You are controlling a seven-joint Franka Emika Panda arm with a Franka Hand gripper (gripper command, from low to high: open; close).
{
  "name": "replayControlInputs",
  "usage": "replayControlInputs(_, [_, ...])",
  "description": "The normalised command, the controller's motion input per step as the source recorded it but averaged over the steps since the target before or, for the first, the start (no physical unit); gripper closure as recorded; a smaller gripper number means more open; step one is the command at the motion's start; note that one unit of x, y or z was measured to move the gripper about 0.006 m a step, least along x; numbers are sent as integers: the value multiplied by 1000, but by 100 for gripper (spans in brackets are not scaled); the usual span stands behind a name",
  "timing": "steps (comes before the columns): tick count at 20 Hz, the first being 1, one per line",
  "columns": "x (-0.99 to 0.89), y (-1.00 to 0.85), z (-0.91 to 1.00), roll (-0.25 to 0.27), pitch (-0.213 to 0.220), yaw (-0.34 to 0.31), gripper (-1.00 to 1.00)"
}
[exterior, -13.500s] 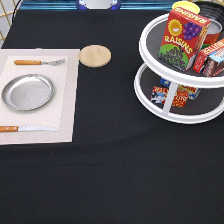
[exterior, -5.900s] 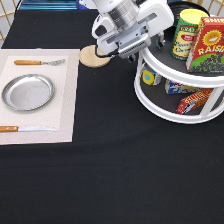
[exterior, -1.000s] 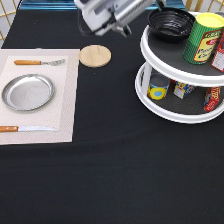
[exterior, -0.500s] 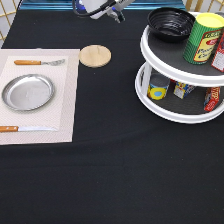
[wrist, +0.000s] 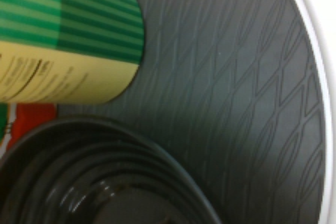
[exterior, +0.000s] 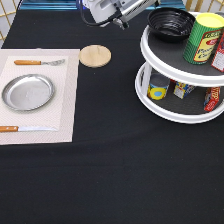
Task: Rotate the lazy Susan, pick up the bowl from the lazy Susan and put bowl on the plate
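One second on, the pincer [exterior: 121, 22] had returned near the desk's far edge beside the bowl [exterior: 170, 22], which sat ungrasped on the lazy Susan [exterior: 150, 50]; whether its fingers stood apart I cannot tell.

The bowl [exterior: 170, 22] [wrist: 90, 175], glossy black, shallow and ringed inside, sat upright on the upper tier of the lazy Susan [exterior: 165, 107] [wrist: 225, 90], at that tier's edge toward the exterior view's left. The lazy Susan, white with dark grey ribbed tray surfaces and two tiers, stood at the exterior view's right. The plate [exterior: 27, 92], round shiny silver with a raised rim, lay flat at the exterior view's left, well apart from the bowl.
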Motion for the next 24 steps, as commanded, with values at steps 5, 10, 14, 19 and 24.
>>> replayControlInputs(5, [-178, 165, -13, -159, -128, -204, -100])
replayControlInputs(10, [-497, 210, -4, -152, -43, -140, -100])
replayControlInputs(14, [-853, 426, 0, -184, -85, -12, -100])
replayControlInputs(19, [-872, 507, -14, -199, -125, 2, -100])
replayControlInputs(24, [-554, 417, -37, -120, -93, -1, -100])
